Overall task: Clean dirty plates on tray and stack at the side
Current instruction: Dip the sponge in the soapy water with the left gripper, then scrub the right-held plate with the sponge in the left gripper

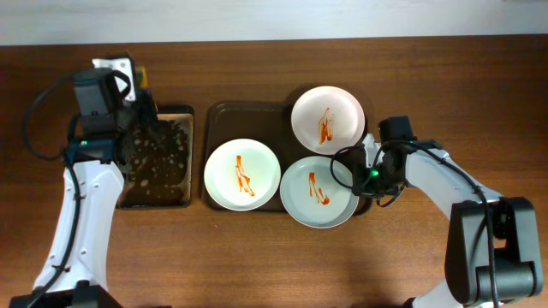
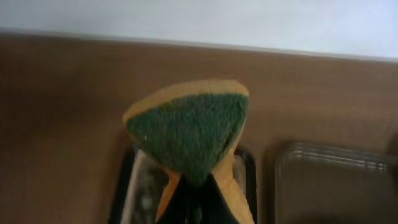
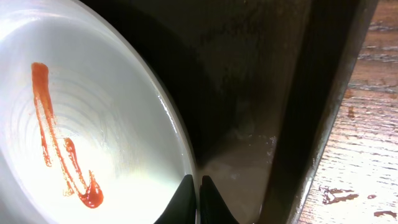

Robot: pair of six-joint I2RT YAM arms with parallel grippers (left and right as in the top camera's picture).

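Three white plates with orange-red sauce streaks lie on the dark brown tray [image 1: 224, 113]: one at the back right [image 1: 328, 117], one at the front left [image 1: 242, 174], one at the front right [image 1: 318, 192]. My right gripper [image 1: 358, 175] is shut on the right rim of the front-right plate; in the right wrist view its fingers [image 3: 199, 190] pinch the plate's [image 3: 81, 124] edge. My left gripper [image 1: 137, 109] is shut on a yellow and green sponge [image 2: 196, 127] and holds it above the black tray.
The narrow black tray [image 1: 158, 158] with soapy water lies left of the brown tray, and shows in the left wrist view [image 2: 134, 186]. The brown tray's rim [image 3: 305, 118] stands right of my right fingers. Bare wooden table surrounds both trays.
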